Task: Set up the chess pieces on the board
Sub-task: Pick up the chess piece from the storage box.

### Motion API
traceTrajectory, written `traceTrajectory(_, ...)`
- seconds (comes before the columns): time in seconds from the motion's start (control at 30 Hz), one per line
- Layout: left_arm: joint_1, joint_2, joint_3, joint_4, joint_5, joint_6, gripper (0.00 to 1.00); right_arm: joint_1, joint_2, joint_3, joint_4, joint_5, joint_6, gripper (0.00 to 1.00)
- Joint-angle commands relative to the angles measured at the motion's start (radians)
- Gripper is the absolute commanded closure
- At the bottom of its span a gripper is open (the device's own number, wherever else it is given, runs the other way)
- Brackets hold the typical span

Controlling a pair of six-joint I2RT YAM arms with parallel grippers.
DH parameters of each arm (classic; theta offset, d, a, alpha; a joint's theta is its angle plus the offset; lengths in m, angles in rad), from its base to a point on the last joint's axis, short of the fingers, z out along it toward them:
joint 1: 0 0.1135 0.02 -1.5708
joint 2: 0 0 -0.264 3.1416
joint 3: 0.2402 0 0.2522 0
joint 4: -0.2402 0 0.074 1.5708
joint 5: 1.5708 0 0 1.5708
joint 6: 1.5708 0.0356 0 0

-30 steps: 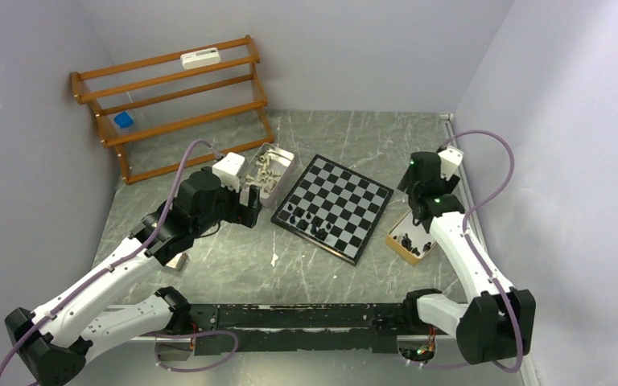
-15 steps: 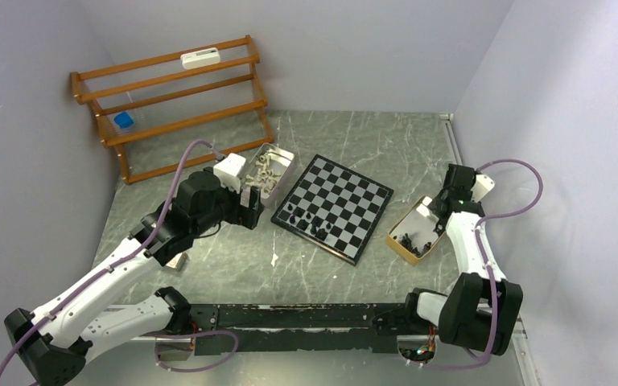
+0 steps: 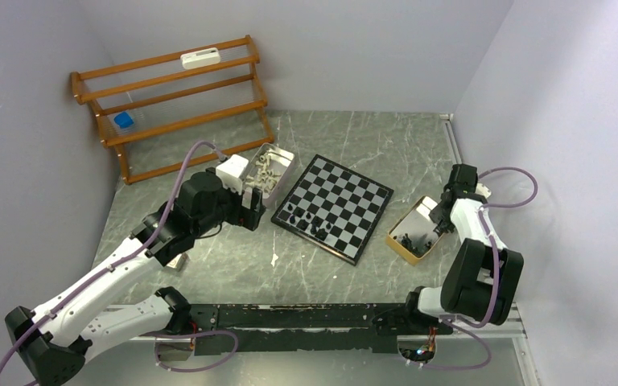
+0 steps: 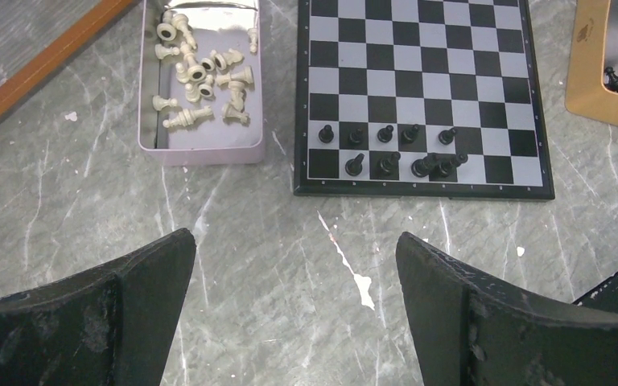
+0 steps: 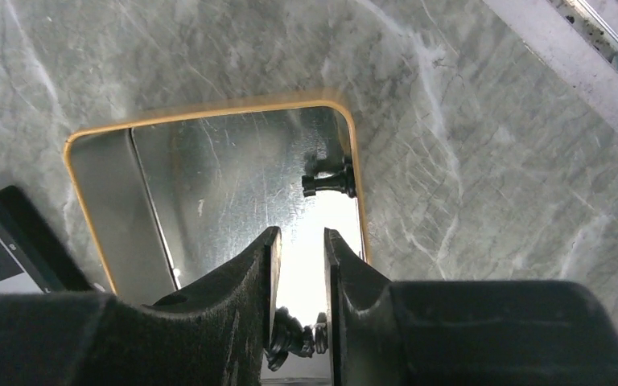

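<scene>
The black-and-white board (image 3: 334,207) lies mid-table and fills the top of the left wrist view (image 4: 418,88). Several black chess pieces (image 3: 306,221) stand in its two nearest rows (image 4: 386,149). Cream-white pieces (image 4: 201,76) lie in a pale tray (image 3: 269,169) left of the board. More black pieces (image 3: 413,239) lie in an orange-rimmed tray (image 5: 209,111) right of the board. My left gripper (image 4: 294,236) is wide open and empty over bare table. My right gripper (image 5: 301,232) hangs over the orange tray, jaws a narrow gap apart. One black piece (image 5: 328,182) lies ahead of it and another (image 5: 294,338) shows under the gap.
A wooden slatted rack (image 3: 173,104) stands at the back left with a white item (image 3: 200,57) and a blue item (image 3: 123,121) on it. Walls close in left, back and right. A metal rail (image 3: 459,161) runs along the table's right edge.
My right arm has swung from beside the board's right corner out to the right and down over the orange tray. The left arm has barely moved.
</scene>
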Motion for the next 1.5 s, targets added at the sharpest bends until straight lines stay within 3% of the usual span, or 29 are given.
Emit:
traceTrajectory(0.0,-0.034,0.000,0.002,0.009,-0.041,0.014,0.00,-0.014,0.026,0.054,0.003,-0.019,-0.076,0.71)
traceTrajectory(0.2,-0.058,-0.009,-0.002,0.010,-0.056,0.017,0.00,-0.007,0.070,0.119,0.005,0.023,-0.242,0.68)
traceTrajectory(0.37,-0.066,-0.021,-0.004,0.015,-0.054,0.015,0.00,0.015,-0.005,0.153,0.050,0.025,-0.339,0.67)
traceTrajectory(0.6,-0.071,-0.037,-0.004,0.025,-0.020,0.016,0.00,0.089,-0.067,0.124,0.033,0.007,-0.781,0.66)
traceTrajectory(0.83,-0.071,-0.062,-0.005,0.026,-0.019,0.012,0.00,0.160,-0.108,0.058,-0.025,0.017,-1.052,0.66)
traceTrajectory(1.03,-0.073,-0.070,-0.005,0.024,-0.025,0.012,0.00,0.198,0.011,0.147,-0.125,0.147,-1.095,0.65)
traceTrajectory(1.13,-0.074,-0.074,-0.007,0.026,-0.024,0.012,0.00,0.215,0.053,0.196,-0.170,0.134,-1.090,0.65)
traceTrajectory(1.37,-0.081,-0.083,-0.006,0.026,-0.027,0.016,0.00,0.348,0.141,0.140,-0.196,0.262,-1.099,0.64)
traceTrajectory(1.47,-0.089,-0.088,-0.006,0.023,-0.043,0.017,0.00,0.351,0.153,0.145,-0.172,0.240,-1.072,0.67)
